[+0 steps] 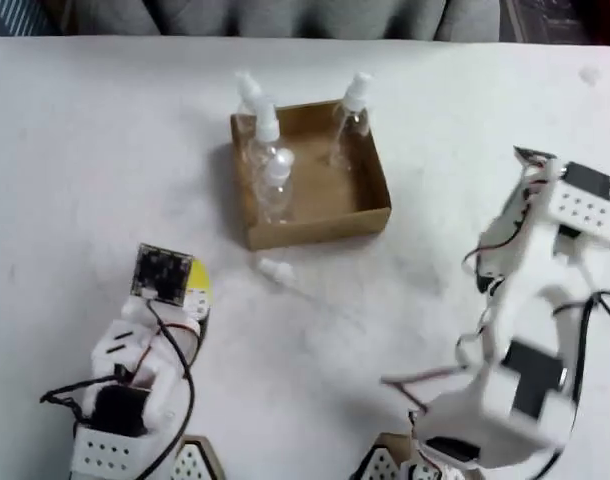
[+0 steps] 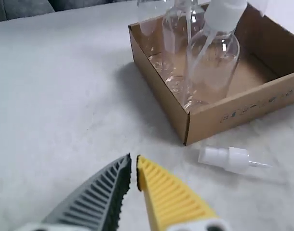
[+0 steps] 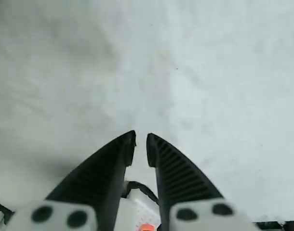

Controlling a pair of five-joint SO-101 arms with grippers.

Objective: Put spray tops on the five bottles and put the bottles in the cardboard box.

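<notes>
My left fingers (image 2: 133,167), one grey and one yellow, are pressed almost together with only a thin slit between the tips, and they pinch nothing. They hang low over the bare white table (image 2: 60,96), near the front corner of the box (image 2: 233,115) but apart from it.

A loose spray top (image 2: 224,159) lies on its side on the table, just beside the front wall of the box, its thin tube pointing away from my left fingers. From above, the top (image 1: 277,270) lies between the box (image 1: 315,225) and my left arm (image 1: 135,370).

Clear bottles with white tops are in the box. One (image 2: 212,67) is upright at the near corner, and another (image 2: 178,43) is right behind it. From above I also see one (image 1: 351,115) tilted at the far right side. The clear ones on the left overlap, so I cannot count them surely.

My right fingers (image 3: 140,144), both black, are close together with a narrow gap, pinching nothing, over bare table. My right arm (image 1: 525,390) is well apart from the box.
</notes>
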